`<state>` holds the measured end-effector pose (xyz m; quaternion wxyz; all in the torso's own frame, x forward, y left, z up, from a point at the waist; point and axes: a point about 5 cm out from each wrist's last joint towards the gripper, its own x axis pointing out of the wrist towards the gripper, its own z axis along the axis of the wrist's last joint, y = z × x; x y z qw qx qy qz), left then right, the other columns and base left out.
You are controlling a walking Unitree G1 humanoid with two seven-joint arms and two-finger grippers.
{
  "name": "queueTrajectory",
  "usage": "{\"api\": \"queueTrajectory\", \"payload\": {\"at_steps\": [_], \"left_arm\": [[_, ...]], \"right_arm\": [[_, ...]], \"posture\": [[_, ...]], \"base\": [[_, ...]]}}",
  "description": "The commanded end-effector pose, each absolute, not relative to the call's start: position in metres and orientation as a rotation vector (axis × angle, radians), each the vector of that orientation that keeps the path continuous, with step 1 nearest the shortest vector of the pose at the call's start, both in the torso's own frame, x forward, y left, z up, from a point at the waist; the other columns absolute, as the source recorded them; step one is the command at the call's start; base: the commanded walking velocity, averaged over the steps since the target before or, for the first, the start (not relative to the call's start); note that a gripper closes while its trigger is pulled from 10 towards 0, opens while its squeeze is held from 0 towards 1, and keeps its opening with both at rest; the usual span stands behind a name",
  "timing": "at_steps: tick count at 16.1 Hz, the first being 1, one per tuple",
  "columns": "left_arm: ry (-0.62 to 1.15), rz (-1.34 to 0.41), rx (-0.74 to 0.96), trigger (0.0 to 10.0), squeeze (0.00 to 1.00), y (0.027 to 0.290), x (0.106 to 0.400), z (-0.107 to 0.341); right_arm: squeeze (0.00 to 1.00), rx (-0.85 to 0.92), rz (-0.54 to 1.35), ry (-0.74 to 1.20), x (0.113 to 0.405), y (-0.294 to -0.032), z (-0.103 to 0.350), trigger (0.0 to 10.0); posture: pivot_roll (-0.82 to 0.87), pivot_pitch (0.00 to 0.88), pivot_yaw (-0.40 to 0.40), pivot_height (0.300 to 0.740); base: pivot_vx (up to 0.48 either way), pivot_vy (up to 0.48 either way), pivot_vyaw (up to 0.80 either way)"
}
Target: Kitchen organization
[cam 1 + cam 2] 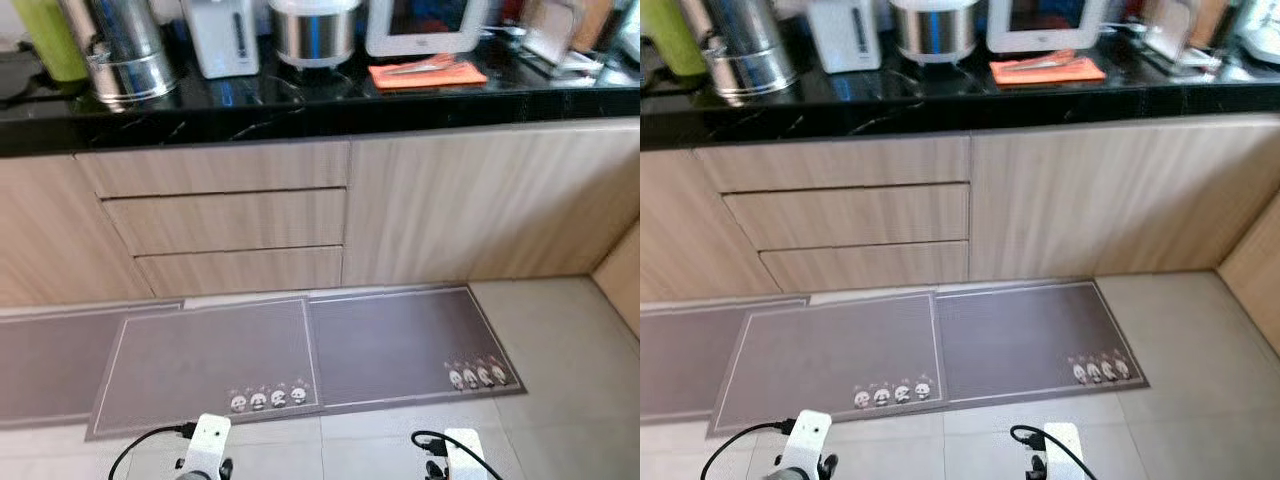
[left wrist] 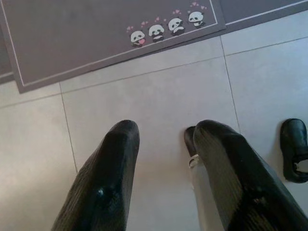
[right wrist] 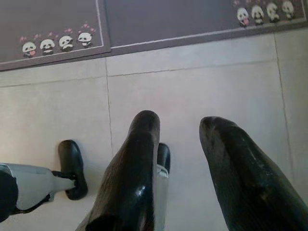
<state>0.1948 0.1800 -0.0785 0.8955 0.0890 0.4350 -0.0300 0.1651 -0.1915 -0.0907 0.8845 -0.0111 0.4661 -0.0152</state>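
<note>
A black stone counter (image 1: 300, 110) runs across the top of the eye views. On it stand a steel pot (image 1: 125, 55), a white appliance (image 1: 222, 35), a steel rice cooker (image 1: 315, 30), a white-framed appliance (image 1: 425, 25) and an orange cloth (image 1: 427, 72) with utensils lying on it. A green bottle (image 1: 48, 38) stands at the far left. Both arms hang low over the floor tiles. My left gripper (image 2: 168, 130) is open with nothing between its fingers. My right gripper (image 3: 180, 120) is open too, and holds nothing.
Wooden drawers (image 1: 225, 220) and a cabinet door (image 1: 480, 200) sit under the counter. Grey panda mats (image 1: 310, 350) lie on the pale tiled floor in front. A wooden panel (image 1: 620, 280) juts in at the right. My black feet (image 2: 294, 149) rest on the tiles.
</note>
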Motion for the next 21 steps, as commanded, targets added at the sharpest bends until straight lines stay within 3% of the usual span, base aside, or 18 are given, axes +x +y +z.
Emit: {"api": "queueTrajectory", "payload": {"at_steps": [1,6,10,13,21], "left_arm": [[0.916,-0.061,0.189,10.0,0.00,0.182,0.193,-0.079],[0.920,-0.065,0.188,10.0,0.00,0.182,0.192,-0.080],[0.920,-0.068,0.187,10.0,0.00,0.181,0.192,-0.080],[0.919,-0.066,0.185,10.0,0.00,0.181,0.193,-0.080],[0.916,-0.063,0.183,10.0,0.00,0.180,0.194,-0.079]], "right_arm": [[0.00,-0.010,-0.033,0.960,0.170,-0.188,-0.089,10.0],[0.00,-0.029,-0.018,0.989,0.157,-0.188,-0.094,10.0],[0.00,-0.031,-0.048,1.014,0.138,-0.213,-0.097,10.0],[0.00,-0.032,-0.058,1.017,0.136,-0.218,-0.097,10.0],[0.00,-0.016,-0.019,0.992,0.160,-0.179,-0.094,10.0]], "posture": [[-0.12,0.000,0.033,0.740],[-0.11,0.000,0.028,0.740],[-0.12,0.000,0.027,0.740],[-0.12,0.000,0.027,0.740],[-0.11,0.000,0.020,0.740]], "base": [[0.251,0.000,0.00],[0.251,0.000,0.00],[0.250,0.000,0.00],[0.251,0.000,0.00],[0.248,0.000,0.00]]}}
